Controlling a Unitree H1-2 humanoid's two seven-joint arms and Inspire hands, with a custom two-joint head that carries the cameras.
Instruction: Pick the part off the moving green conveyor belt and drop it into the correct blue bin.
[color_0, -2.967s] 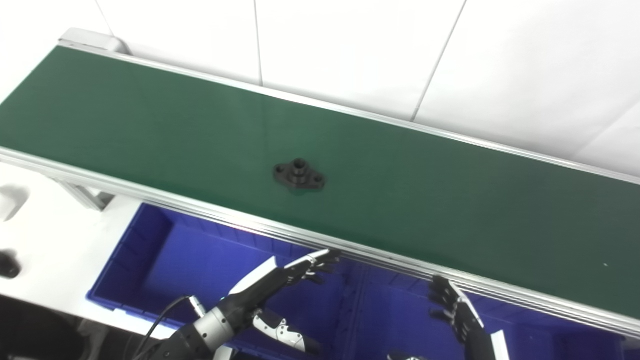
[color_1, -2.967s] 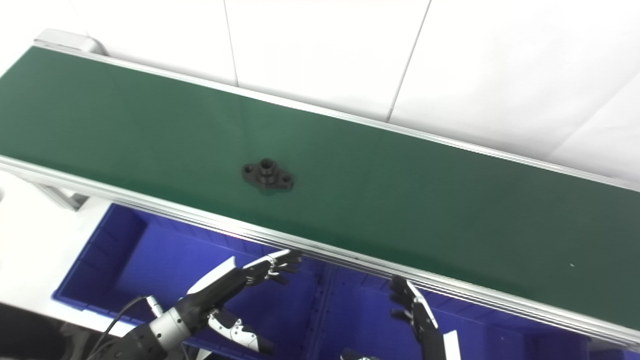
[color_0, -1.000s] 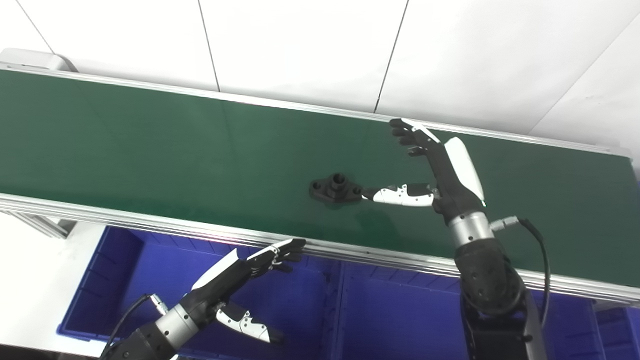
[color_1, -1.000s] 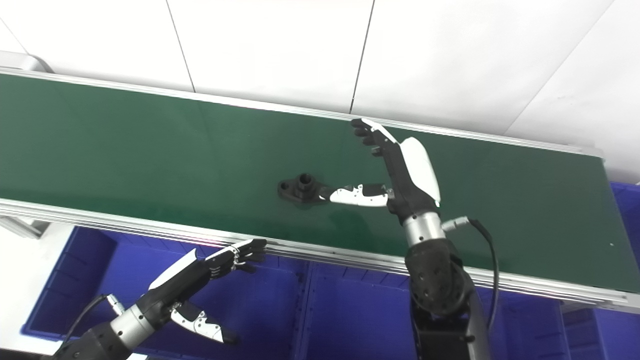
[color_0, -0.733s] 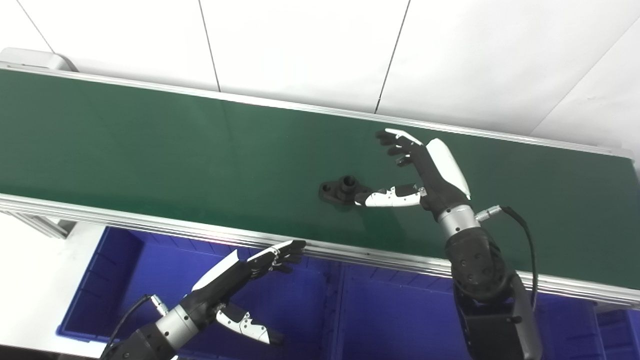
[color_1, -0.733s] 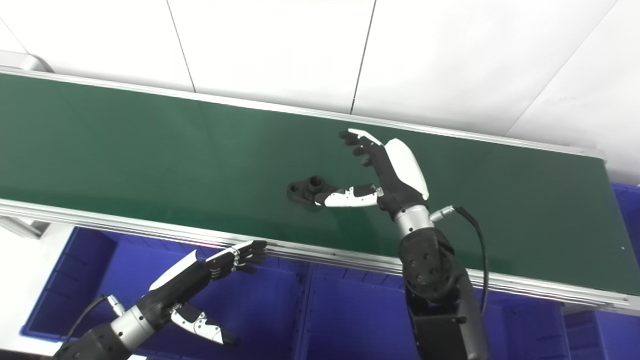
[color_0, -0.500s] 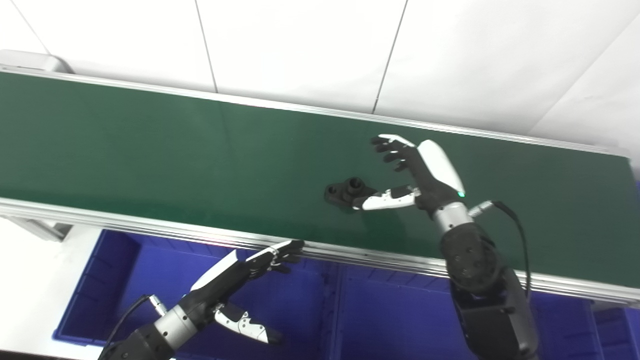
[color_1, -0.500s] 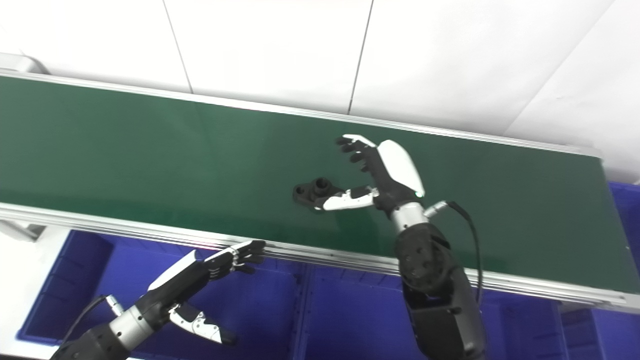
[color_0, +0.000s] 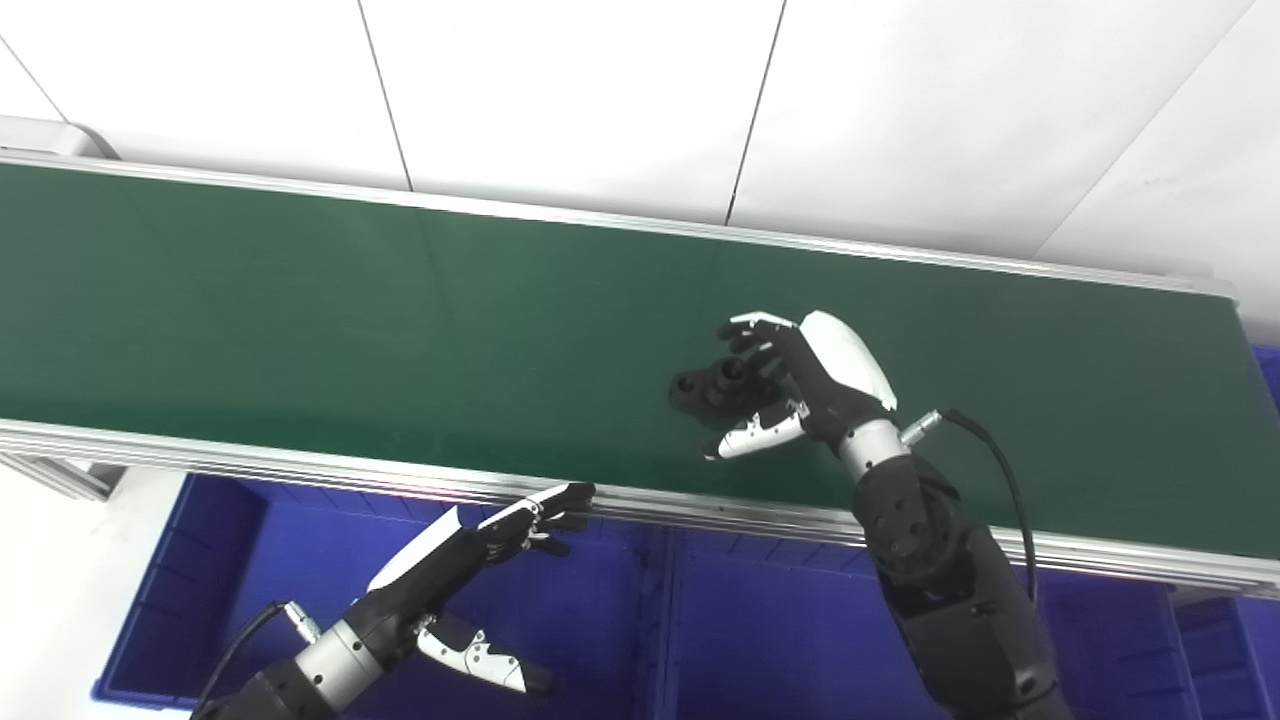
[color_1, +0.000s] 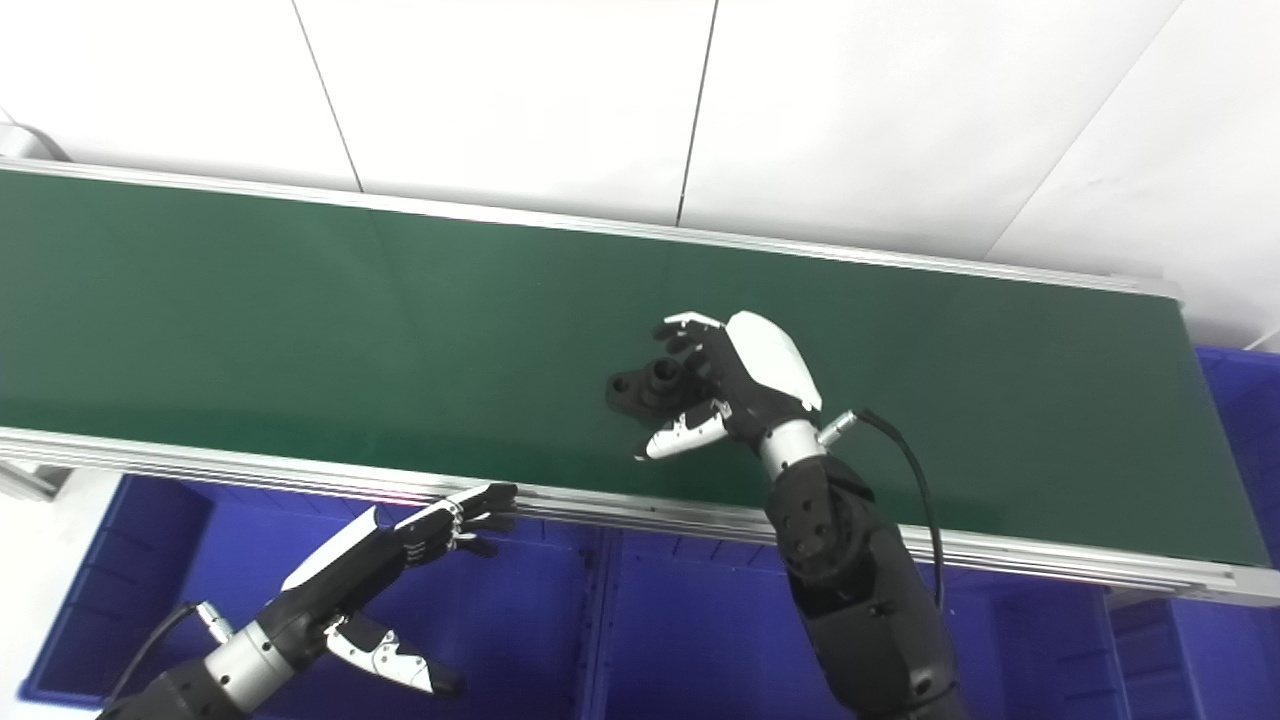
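The part (color_0: 705, 388) is a black flanged piece with a raised round boss and a hole in each visible lobe. It lies flat on the green conveyor belt (color_0: 300, 300), near the belt's middle. Since half a second ago the right hand (color_0: 800, 385) has curled in: fingers now touch the part's right end, thumb just below it, not yet clamped. The left hand (color_0: 470, 545) hovers over the left blue bin (color_0: 215, 560), fingers straight and apart, holding nothing.
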